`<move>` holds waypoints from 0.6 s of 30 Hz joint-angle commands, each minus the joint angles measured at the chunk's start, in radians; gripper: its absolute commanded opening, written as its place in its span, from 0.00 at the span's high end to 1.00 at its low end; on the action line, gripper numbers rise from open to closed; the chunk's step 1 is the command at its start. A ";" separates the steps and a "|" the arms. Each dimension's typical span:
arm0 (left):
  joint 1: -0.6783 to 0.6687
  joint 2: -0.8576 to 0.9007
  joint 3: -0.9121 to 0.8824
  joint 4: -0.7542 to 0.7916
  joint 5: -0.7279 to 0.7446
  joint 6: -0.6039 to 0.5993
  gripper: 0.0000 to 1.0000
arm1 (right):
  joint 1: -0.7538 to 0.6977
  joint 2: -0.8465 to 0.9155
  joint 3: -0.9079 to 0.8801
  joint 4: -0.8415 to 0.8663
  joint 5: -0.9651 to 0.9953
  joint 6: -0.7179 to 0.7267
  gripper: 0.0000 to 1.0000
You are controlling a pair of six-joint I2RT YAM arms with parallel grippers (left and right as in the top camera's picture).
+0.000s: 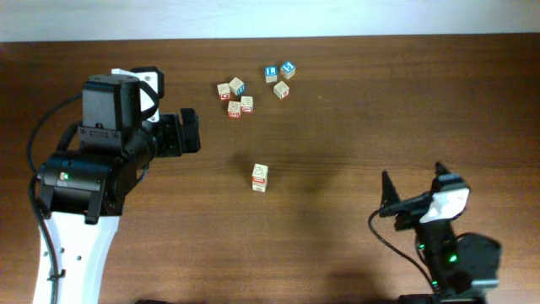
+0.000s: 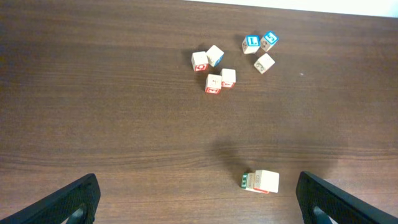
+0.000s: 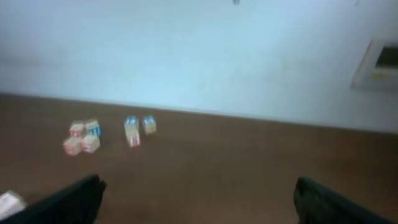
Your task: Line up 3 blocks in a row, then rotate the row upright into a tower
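My left arm [image 1: 93,169], a bulky black-and-white casing, rises nearest the overhead lens. Its left gripper [image 1: 192,131] points right over the table [image 1: 380,101], which is dark brown wood grain with a matte finish. My right gripper [image 1: 412,171] sits low at the right, two thin black fingers spread wide with nothing between them.

I count nine small cubes. Four bunch together: three red blocks [image 1: 234,108], pale wood with red trim, and one of three blue cubes [image 1: 237,85]. Just right of them sit the other two blue ones and a plain block [image 1: 282,89], mostly bare beige. Well apart, near the table's middle, the green block [image 1: 260,177] lies under another, touched by neither gripper.

From my left wrist, black fingertips [image 2: 81,199] stand at both bottom corners, jaws wide and empty. The green block [image 2: 261,181] lies ahead, nearer the right-hand finger. It shows a green side face, beige wood and a red lower edge. It is one of two cubes stacked together. The seven others sit farther off, sharp-cornered and printed.

My right wrist view is blurred. Dark fingers fill both lower corners, jaws wide and empty. The bunches show as pale smudges at the far left, and the green block [image 3: 9,202] lies at the frame's left edge.
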 commanded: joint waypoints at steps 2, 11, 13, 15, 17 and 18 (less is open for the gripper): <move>0.002 -0.013 0.001 0.002 -0.007 -0.002 0.01 | 0.000 -0.140 -0.247 0.180 -0.014 -0.009 0.02; 0.002 -0.013 0.001 0.002 -0.007 -0.002 0.01 | 0.032 -0.260 -0.319 0.067 0.075 -0.004 0.02; 0.002 -0.013 0.001 0.002 -0.007 -0.002 0.01 | 0.034 -0.260 -0.319 0.067 0.076 -0.005 0.02; 0.002 -0.013 0.001 0.002 -0.007 -0.002 0.01 | 0.032 -0.260 -0.319 0.067 0.076 -0.005 0.02; 0.002 -0.013 0.001 0.002 -0.007 -0.002 0.01 | 0.032 -0.259 -0.319 0.067 0.076 -0.005 0.02; 0.002 -0.013 0.001 0.002 -0.007 -0.002 0.01 | 0.032 -0.259 -0.319 0.067 0.076 -0.005 0.02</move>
